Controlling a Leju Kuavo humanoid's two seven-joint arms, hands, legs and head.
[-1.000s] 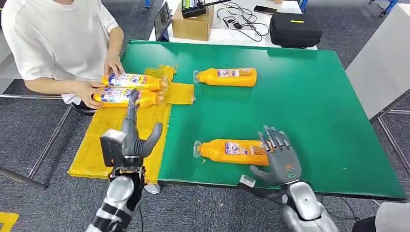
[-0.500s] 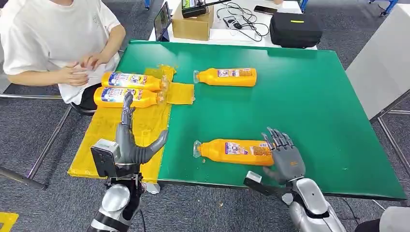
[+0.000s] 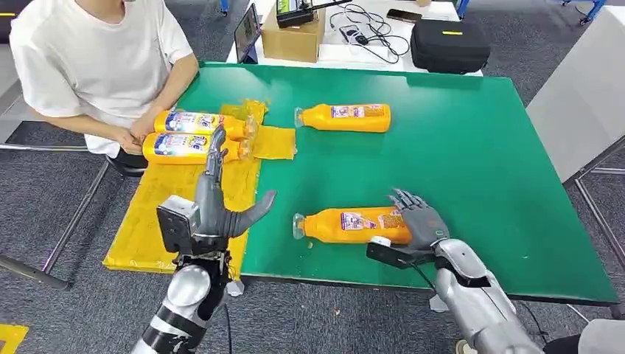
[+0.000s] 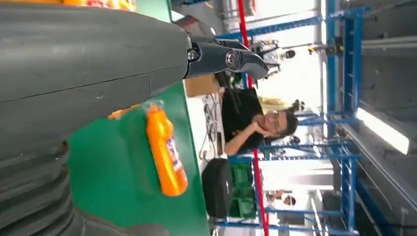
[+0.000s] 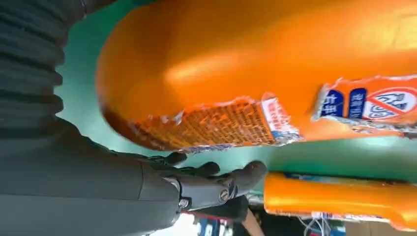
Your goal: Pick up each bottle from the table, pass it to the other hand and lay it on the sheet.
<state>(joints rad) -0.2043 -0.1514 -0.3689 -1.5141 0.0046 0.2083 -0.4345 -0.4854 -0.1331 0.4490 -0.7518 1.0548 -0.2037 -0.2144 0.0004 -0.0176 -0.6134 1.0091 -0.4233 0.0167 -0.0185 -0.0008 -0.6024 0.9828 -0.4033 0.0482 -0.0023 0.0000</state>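
The near orange bottle (image 3: 346,225) lies on its side on the green table (image 3: 457,147), cap to the left. My right hand (image 3: 416,217) is open beside its base end; its fingers (image 5: 216,182) reach straight past the far side of the near orange bottle (image 5: 246,64), with a strip of green showing between them. My left hand (image 3: 214,210) hovers open over the yellow sheet (image 3: 177,203), fingers up and thumb out. A second bottle (image 3: 346,116) lies farther back on the green. Two more bottles (image 3: 193,122) (image 3: 188,147) lie on the sheet's far end.
A person in a white shirt sits at the table's left, hands (image 3: 136,140) by the sheet's bottles. A cardboard box (image 3: 293,33), cables and a black case (image 3: 449,44) stand on the white table behind. The green table's right half is bare.
My right hand has moved forward and left, and is now open beside the near bottle's base. The left hand rose a little and shifted right. The person's hands came back to the bottles.
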